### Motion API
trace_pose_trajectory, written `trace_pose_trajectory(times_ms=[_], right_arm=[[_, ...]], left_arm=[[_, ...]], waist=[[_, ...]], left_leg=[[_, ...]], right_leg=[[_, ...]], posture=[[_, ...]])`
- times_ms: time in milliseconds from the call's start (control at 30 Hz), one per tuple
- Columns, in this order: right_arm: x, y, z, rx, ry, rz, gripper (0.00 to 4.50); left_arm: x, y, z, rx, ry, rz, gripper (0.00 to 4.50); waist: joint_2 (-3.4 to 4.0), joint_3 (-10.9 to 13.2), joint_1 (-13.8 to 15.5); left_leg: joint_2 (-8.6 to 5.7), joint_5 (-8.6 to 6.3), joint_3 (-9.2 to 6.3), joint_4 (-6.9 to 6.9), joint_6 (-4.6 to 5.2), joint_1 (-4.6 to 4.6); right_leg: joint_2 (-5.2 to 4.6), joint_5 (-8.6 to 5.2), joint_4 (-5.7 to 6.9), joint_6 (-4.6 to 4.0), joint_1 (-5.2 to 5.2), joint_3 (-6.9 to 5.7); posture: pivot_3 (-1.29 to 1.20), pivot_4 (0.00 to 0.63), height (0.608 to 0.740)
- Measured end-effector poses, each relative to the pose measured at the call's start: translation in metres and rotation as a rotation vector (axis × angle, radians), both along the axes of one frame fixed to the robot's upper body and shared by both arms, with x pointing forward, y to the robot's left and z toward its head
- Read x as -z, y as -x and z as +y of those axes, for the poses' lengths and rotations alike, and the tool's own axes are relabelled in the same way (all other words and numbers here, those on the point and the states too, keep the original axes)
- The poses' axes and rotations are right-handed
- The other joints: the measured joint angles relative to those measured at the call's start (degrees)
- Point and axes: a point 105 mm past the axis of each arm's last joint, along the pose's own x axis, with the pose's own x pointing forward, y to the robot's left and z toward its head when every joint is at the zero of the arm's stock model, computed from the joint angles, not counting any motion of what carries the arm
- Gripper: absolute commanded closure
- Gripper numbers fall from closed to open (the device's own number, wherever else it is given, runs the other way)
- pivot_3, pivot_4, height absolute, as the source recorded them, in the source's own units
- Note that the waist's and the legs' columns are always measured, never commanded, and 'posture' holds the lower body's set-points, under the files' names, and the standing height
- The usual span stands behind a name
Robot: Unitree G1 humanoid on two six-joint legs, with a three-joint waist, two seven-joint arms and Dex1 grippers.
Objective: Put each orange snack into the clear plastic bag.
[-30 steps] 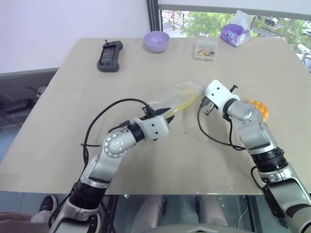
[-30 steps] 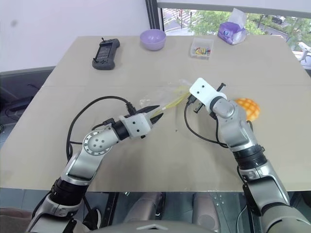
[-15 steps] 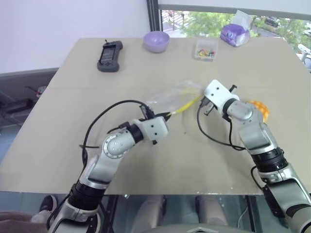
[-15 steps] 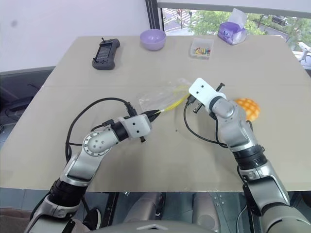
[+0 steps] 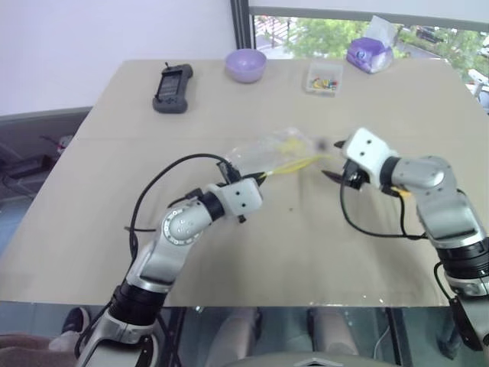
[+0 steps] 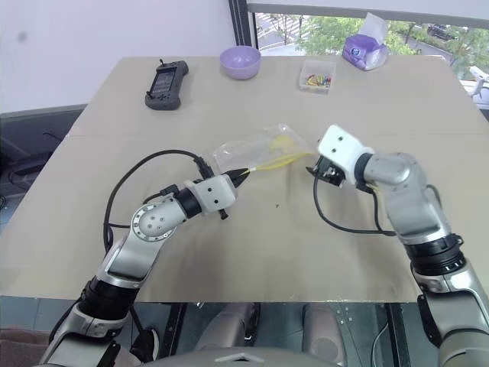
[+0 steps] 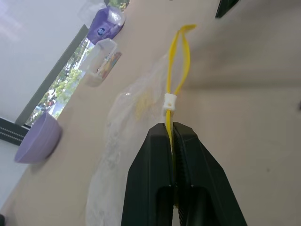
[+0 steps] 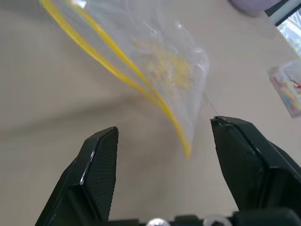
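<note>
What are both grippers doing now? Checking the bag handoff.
Left gripper: shut on the clear plastic bag, at its yellow zip strip.
Right gripper: open, holding nothing.

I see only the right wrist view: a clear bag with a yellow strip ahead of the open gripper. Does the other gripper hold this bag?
Observer: Yes. The left gripper is shut on the yellow zip strip of the clear plastic bag.
Operator: At which place on the strip?
Observer: At one end; the small white slider sits just past its fingertips.
Operator: Is something on the table's far left side?
Observer: A black handheld controller lies there on the table, far from the bag.
</note>
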Motion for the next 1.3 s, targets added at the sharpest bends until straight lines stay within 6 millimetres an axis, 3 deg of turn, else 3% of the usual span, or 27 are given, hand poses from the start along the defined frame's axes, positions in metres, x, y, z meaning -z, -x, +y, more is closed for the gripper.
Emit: trace_pose_trajectory(times_ms=[100, 133, 233, 333, 400, 500, 867, 1033, 1133, 1233, 1300], right_arm=[[-0.020, 0.004, 0.003, -0.009, -0.121, 0.008, 1.10], [-0.022, 0.006, 0.007, -0.019, -0.164, 0.021, 1.34], [-0.018, 0.011, 0.025, -0.044, -0.291, 0.100, 2.43], [-0.005, 0.016, 0.037, -0.042, -0.394, 0.215, 3.88], [0.001, 0.016, 0.040, -0.031, -0.423, 0.254, 4.39], [0.005, 0.016, 0.050, -0.014, -0.490, 0.292, 4.39], [0.033, -0.003, 0.054, 0.088, -0.540, 0.378, 4.39], [0.032, -0.019, 0.066, 0.113, -0.587, 0.390, 4.39], [0.035, -0.027, 0.072, 0.093, -0.502, 0.328, 4.39], [0.042, -0.032, 0.074, 0.035, -0.299, 0.174, 3.56], [0.046, -0.034, 0.076, -0.029, -0.161, 0.064, 2.64]], left_arm=[[0.000, -0.001, 0.000, 0.000, 0.004, 0.002, 4.50], [0.000, -0.001, 0.000, 0.000, 0.005, 0.003, 4.50], [0.000, -0.003, -0.001, -0.002, 0.009, 0.006, 4.50], [0.000, -0.004, -0.001, -0.001, 0.011, 0.005, 4.50], [-0.001, -0.004, -0.002, 0.000, 0.013, 0.004, 4.50], [-0.002, -0.004, -0.003, 0.003, 0.017, -0.001, 4.50], [-0.004, -0.003, -0.006, 0.020, 0.039, 0.005, 4.50], [-0.004, -0.001, -0.009, 0.038, 0.037, 0.006, 4.50], [-0.003, 0.000, -0.011, 0.057, 0.037, 0.013, 4.50], [-0.005, 0.001, -0.015, 0.077, 0.036, 0.011, 4.50], [-0.008, 0.001, -0.017, 0.084, 0.035, 0.001, 4.50]], waist=[[0.00, 0.00, 0.04], [-0.01, 0.00, 0.10], [-0.01, -0.01, 0.09], [-0.01, -0.01, 0.15], [-0.01, -0.01, 0.16], [0.00, -0.01, 0.09], [0.00, -0.01, -0.07], [0.00, -0.01, -0.14], [0.01, -0.01, -0.11], [0.00, -0.01, -0.02], [0.00, -0.01, -0.11]], left_leg=[[0.01, 0.00, 0.00, 0.00, 0.00, -0.01], [0.01, 0.00, -0.02, 0.00, 0.00, -0.01], [0.02, 0.00, -0.02, 0.01, 0.00, -0.02], [0.02, 0.00, -0.03, 0.01, 0.00, -0.03], [0.01, 0.00, -0.03, 0.01, 0.00, -0.03], [0.01, 0.00, -0.04, 0.01, 0.00, -0.02], [-0.03, 0.00, -0.03, 0.01, 0.00, 0.00], [-0.01, 0.00, -0.03, 0.00, -0.01, 0.00], [-0.04, 0.00, -0.02, 0.01, -0.01, 0.00], [-0.08, 0.00, -0.04, 0.01, -0.01, -0.01], [-0.07, 0.01, -0.02, 0.01, -0.01, -0.01]], right_leg=[[-0.01, 0.00, -0.01, 0.00, 0.00, 0.00], [-0.01, 0.00, -0.01, 0.00, 0.01, -0.01], [-0.03, 0.00, 0.01, 0.00, 0.00, 0.00], [-0.05, 0.00, 0.00, 0.00, 0.00, -0.01], [-0.07, 0.00, 0.01, 0.00, 0.00, -0.01], [-0.06, 0.00, 0.01, 0.00, -0.01, -0.01], [-0.05, 0.00, 0.02, 0.00, -0.01, -0.01], [-0.03, 0.00, 0.03, 0.00, -0.03, 0.00], [-0.04, 0.00, 0.02, 0.00, -0.03, 0.00], [-0.05, 0.00, 0.01, 0.00, -0.07, -0.02], [-0.05, 0.00, 0.02, 0.00, -0.05, -0.01]], posture=[[0.00, 0.150, 0.740], [0.00, 0.150, 0.740], [0.00, 0.150, 0.740], [0.00, 0.150, 0.740], [0.00, 0.150, 0.740], [0.00, 0.150, 0.740], [0.00, 0.150, 0.740], [0.00, 0.150, 0.740], [0.00, 0.150, 0.740], [0.00, 0.150, 0.740], [0.00, 0.150, 0.740]])
